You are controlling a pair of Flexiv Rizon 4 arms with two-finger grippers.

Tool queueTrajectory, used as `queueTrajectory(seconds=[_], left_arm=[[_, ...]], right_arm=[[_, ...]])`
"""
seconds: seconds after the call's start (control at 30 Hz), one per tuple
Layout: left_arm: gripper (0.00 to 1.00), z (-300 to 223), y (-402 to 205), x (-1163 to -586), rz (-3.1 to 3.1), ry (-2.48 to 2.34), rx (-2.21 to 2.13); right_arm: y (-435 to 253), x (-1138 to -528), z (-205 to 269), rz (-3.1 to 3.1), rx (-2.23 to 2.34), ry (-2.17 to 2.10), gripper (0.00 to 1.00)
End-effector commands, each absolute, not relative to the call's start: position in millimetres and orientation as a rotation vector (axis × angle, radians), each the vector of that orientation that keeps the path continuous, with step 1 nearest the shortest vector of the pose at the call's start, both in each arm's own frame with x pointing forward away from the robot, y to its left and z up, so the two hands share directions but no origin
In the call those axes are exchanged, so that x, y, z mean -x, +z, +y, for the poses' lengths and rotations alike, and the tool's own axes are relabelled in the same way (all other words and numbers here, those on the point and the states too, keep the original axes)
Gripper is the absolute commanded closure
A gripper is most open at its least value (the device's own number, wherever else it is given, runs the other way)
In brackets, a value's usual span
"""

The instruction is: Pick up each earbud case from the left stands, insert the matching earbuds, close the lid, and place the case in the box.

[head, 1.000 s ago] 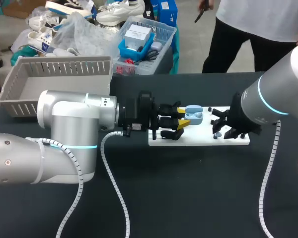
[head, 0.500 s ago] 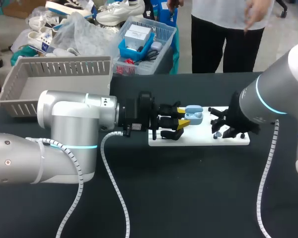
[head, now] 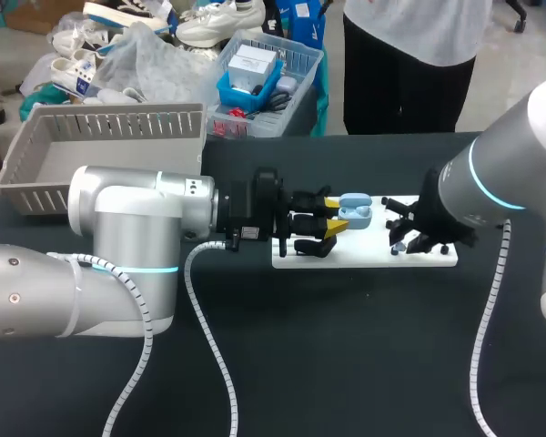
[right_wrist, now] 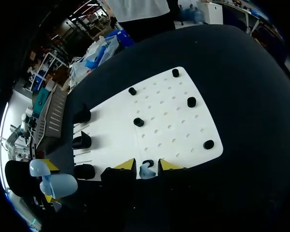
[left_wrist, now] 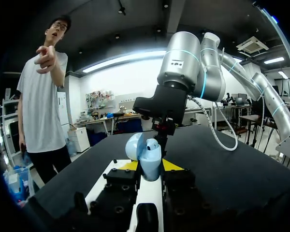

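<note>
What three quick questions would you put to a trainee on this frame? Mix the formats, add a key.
1. True or false: the earbud case gripped by the left pincer has its lid shut.
2. Multiple choice: which pincer is at the loose blue earbud on the pegboard? A: the left pincer. B: the right pincer. C: neither.
3. Short answer: what colour is the pegboard?

Key: 1 false, the lid stands open. 2 B. 3 white.
</note>
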State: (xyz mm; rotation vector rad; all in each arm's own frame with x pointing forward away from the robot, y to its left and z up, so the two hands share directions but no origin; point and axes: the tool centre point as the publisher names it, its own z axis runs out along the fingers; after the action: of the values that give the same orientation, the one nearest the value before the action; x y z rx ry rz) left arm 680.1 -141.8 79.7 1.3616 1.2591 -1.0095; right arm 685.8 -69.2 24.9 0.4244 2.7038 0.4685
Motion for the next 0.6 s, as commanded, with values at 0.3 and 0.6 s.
queueTrajectory(seconds=[0.3, 0.6], left_arm=[[1.00, -142.2, 79.2, -679.5, 1.260, -1.005, -1.359], [1.00, -142.2, 79.2, -679.5, 1.260, -1.005, -1.359]], right_arm=[[21.5, -685.3, -70.9, 2.702, -0.428, 0.467, 0.80], [21.0, -687.2, -70.5, 2.704, -0.423, 0.470, 1.00]])
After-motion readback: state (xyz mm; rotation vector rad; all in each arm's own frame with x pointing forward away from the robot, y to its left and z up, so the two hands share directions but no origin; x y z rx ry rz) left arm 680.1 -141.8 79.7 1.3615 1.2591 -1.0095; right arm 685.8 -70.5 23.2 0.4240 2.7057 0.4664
